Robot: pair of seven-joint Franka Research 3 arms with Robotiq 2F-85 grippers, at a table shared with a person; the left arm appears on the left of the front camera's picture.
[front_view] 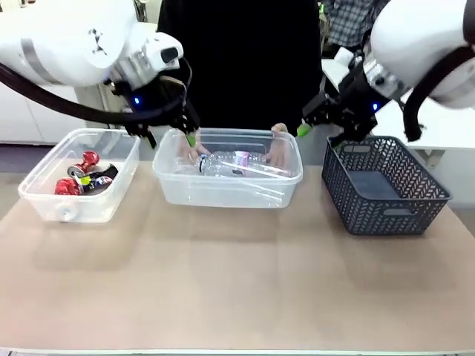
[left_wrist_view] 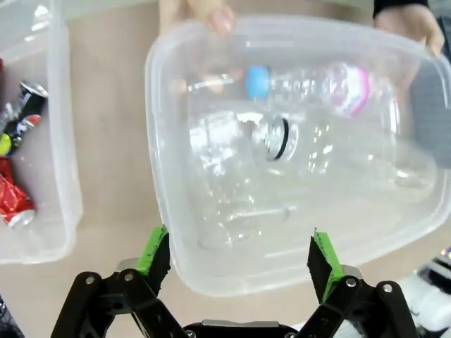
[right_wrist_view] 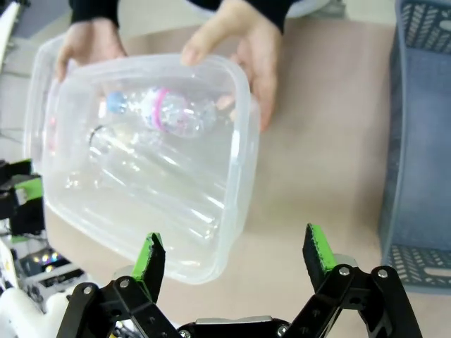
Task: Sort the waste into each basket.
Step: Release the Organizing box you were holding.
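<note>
Left gripper [left_wrist_view: 239, 264]: we see its jaws spread wide, holding nothing, hovering just above the near rim of the middle tub [left_wrist_view: 211, 282]; in the front view it hangs at that tub's left end [front_view: 185, 133].
Right gripper [right_wrist_view: 236, 264]: we see it wide open too, empty, over bare table [right_wrist_view: 324, 176] just beside the middle tub's corner [right_wrist_view: 218, 267]; in the front view it is up near the grey basket [front_view: 319, 122].
Middle tub [front_view: 223, 194]: clear, centre of the table; we see a person's hands [right_wrist_view: 250, 49] gripping its far rim at both ends.
Bottles [left_wrist_view: 310, 88]: clear plastic, lying inside the middle tub; one has a blue cap and a pink-and-white label.
Writing: we cannot read any print on the label; it is too blurred.
Left tub [front_view: 44, 196]: clear, well left of the middle one.
Cans [front_view: 74, 182]: crushed, red, black and silver, lying in the left tub; we can read no brand.
Grey basket [front_view: 386, 215]: lattice-walled, on the right of the table.
</note>
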